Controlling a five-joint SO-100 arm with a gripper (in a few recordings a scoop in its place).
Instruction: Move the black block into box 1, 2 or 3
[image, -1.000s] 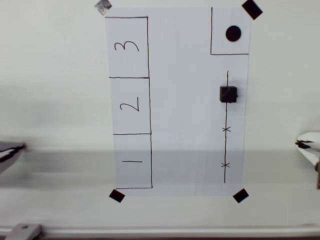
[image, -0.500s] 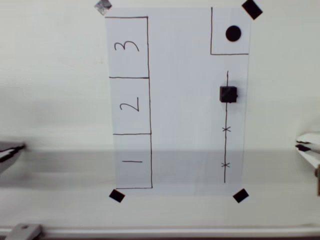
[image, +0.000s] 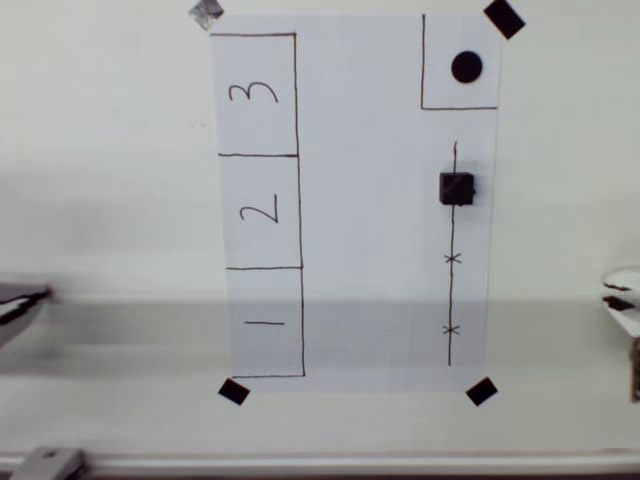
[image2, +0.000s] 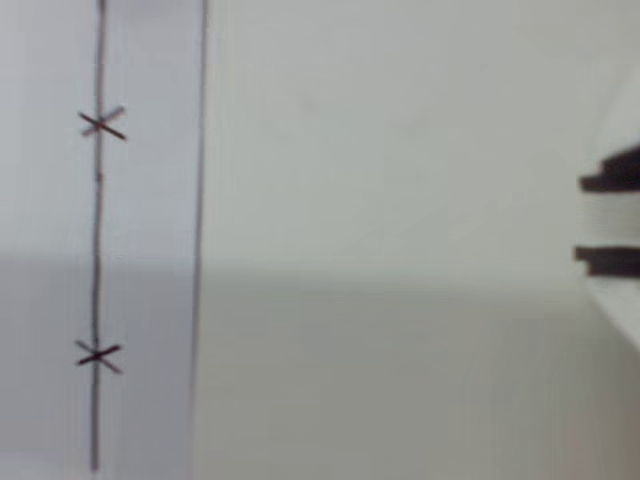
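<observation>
The gripper (image: 622, 296) peeks in at the overhead view's right edge, fingertips (image2: 610, 182) a narrow gap apart and holding nothing — it has pulled slightly further out of frame than a second ago. The black block (image: 457, 188) sits unmoved on the drawn line (image: 452, 300) with two "x" marks, well apart from boxes "3", "2" and box 1 (image: 266, 322) on the paper (image: 370, 200)

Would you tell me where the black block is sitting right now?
In the overhead view the black block sits on the right side of the paper, on the drawn vertical line, below the dot outline and above the two X marks.
</observation>
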